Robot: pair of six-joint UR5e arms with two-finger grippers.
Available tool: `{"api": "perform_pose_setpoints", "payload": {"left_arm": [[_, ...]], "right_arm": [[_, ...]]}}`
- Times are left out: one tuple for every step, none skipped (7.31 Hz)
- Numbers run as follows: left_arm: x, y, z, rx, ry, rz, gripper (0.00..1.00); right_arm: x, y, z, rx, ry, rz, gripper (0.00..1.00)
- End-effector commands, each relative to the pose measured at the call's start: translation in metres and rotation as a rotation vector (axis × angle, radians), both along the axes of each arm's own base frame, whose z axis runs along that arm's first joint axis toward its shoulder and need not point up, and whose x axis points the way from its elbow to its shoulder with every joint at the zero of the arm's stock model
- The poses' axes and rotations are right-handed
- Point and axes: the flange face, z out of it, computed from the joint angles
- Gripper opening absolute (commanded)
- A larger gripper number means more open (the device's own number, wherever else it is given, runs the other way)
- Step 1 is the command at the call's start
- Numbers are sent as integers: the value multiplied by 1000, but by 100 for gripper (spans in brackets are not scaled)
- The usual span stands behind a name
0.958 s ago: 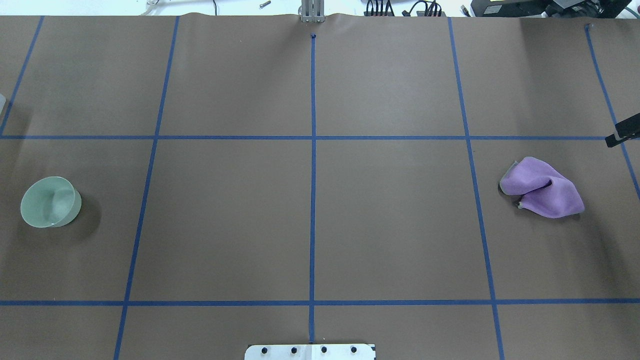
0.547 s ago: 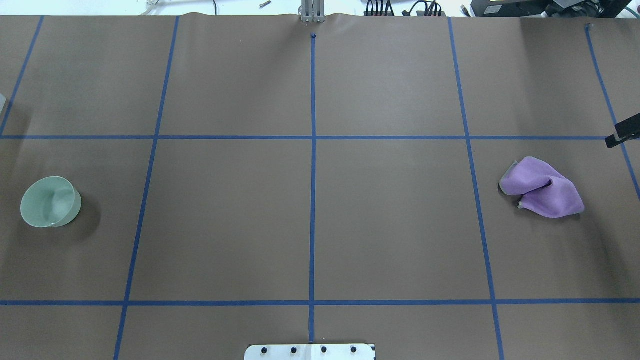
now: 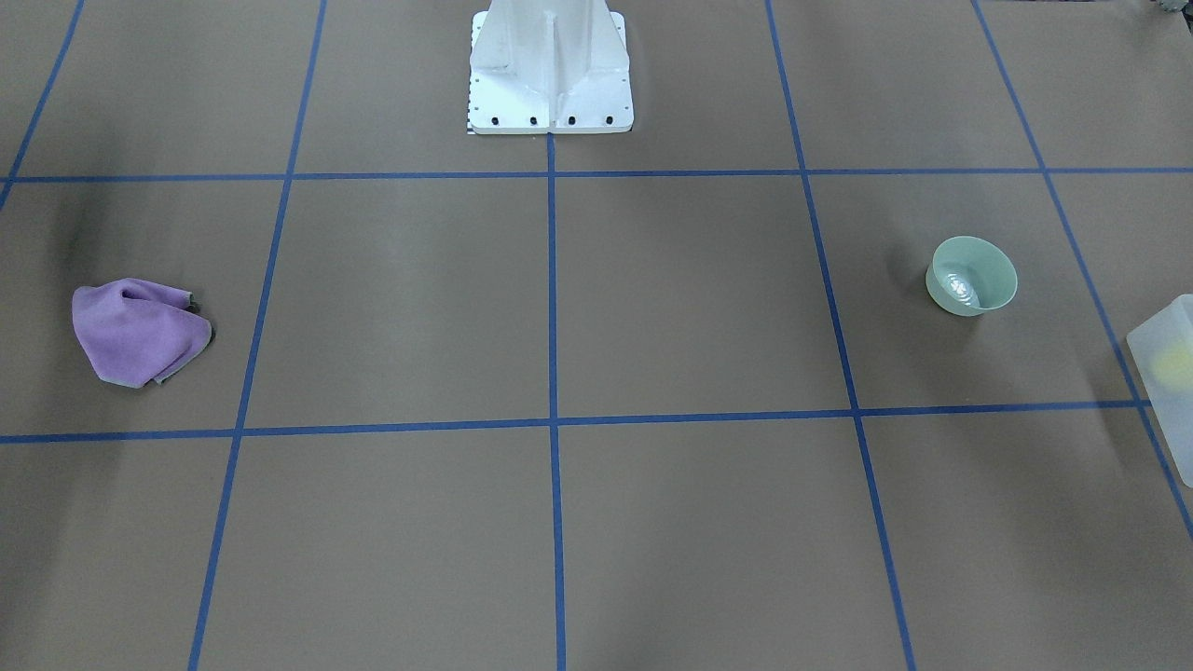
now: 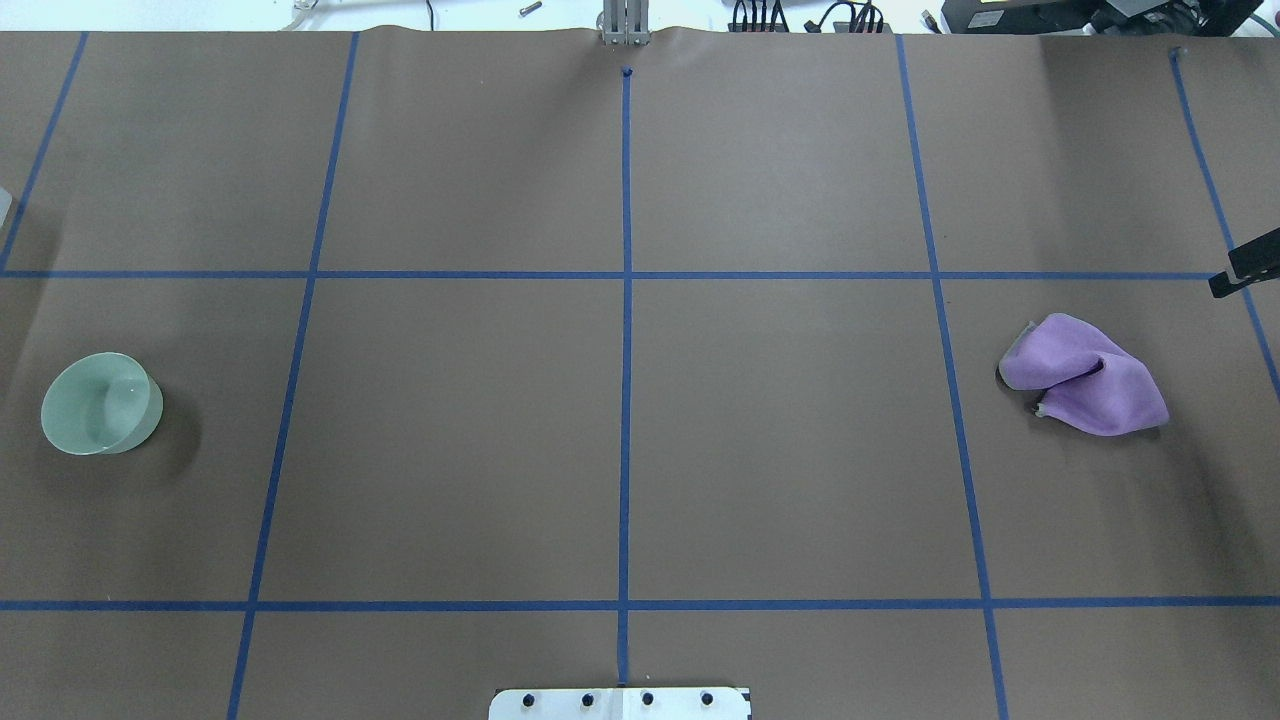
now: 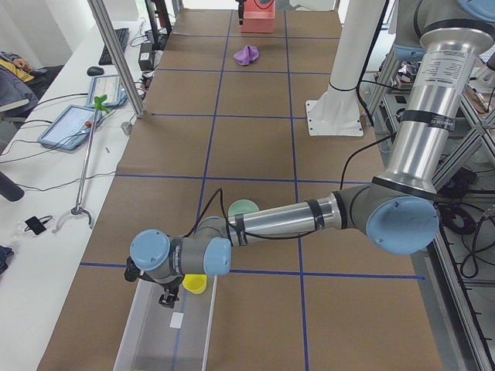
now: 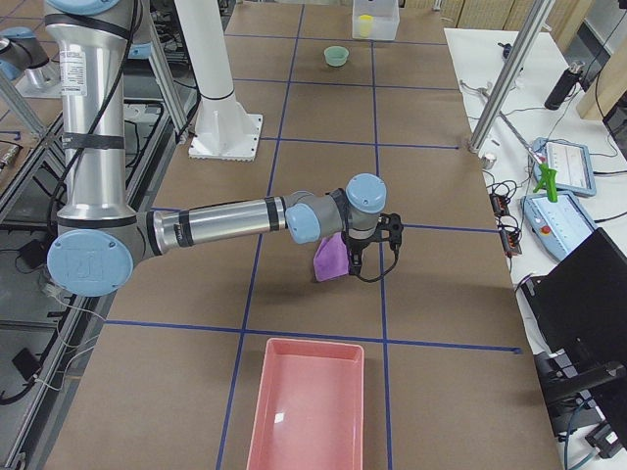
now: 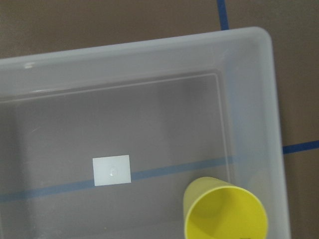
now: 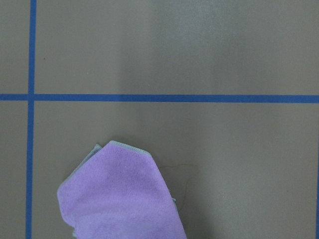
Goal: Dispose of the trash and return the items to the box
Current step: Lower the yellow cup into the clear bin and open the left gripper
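The yellow cup (image 7: 225,211) stands upright inside the frosted box (image 7: 149,46), near one corner. It shows as a yellow blur through the box wall (image 3: 1176,429) in the front-facing view. The mint-green bowl (image 4: 100,403) sits upright on the table at the far left, outside the box; it also shows in the front-facing view (image 3: 971,276). My left gripper (image 5: 166,300) hangs over the box beside the cup; it is open. My right gripper (image 6: 372,245) hovers just past the purple cloth (image 4: 1085,375); it is open.
A pink tray (image 6: 309,406) lies at the table's right end, beyond the cloth. The white robot base (image 3: 550,65) stands at the table's middle edge. Blue tape lines grid the brown table. A tablet and cables lie on the side bench (image 5: 73,124).
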Motion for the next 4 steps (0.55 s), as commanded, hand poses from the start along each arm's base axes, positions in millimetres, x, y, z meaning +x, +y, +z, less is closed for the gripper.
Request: {"api": "perform_pose_setpoints", "payload": {"left_arm": [[56, 54, -97, -84, 18, -101, 90], [110, 86, -91, -97, 26, -92, 91], [141, 107, -79, -75, 54, -85, 97], [170, 130, -63, -47, 40, -79, 97]], "right_arm": [[0, 2, 0, -3, -2, -1, 100], [-3, 3, 0, -3, -2, -6, 100], [-4, 3, 1, -6, -2, -8, 100], [-6, 3, 1, -6, -2, -11, 100]]}}
